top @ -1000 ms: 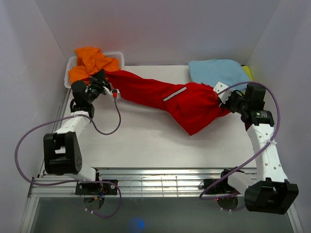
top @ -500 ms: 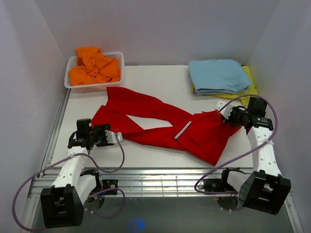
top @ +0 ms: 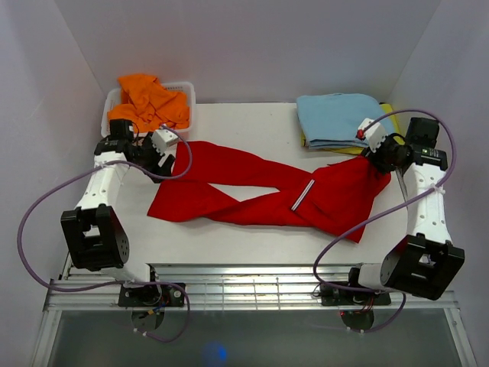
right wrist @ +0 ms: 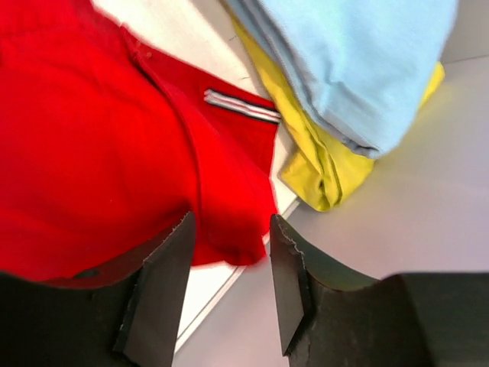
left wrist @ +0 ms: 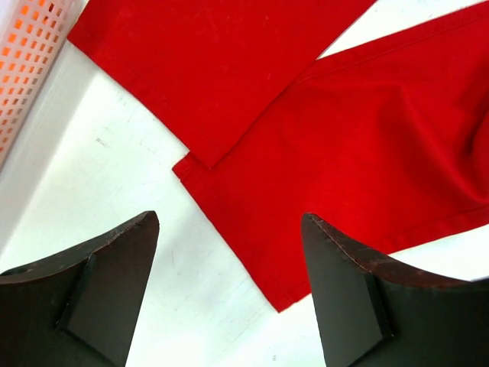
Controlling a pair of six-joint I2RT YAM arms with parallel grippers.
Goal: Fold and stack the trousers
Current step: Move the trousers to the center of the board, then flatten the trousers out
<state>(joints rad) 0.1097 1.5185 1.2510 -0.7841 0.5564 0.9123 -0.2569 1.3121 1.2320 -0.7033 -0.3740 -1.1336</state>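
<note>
Trousers [top: 252,191] lie spread across the surface [top: 237,126], legs pointing left, waist right. I see the left pincer [left wrist: 229,229] released above the leg ends and the right pincer [right wrist: 231,229] released above the waist.

Red trousers [top: 260,191] spread across mid-table, bare table [top: 229,246] strip along the near edge, open gap at far middle, basket [top: 189,98] blocking far left, light blue stack [top: 344,118] far right
</note>
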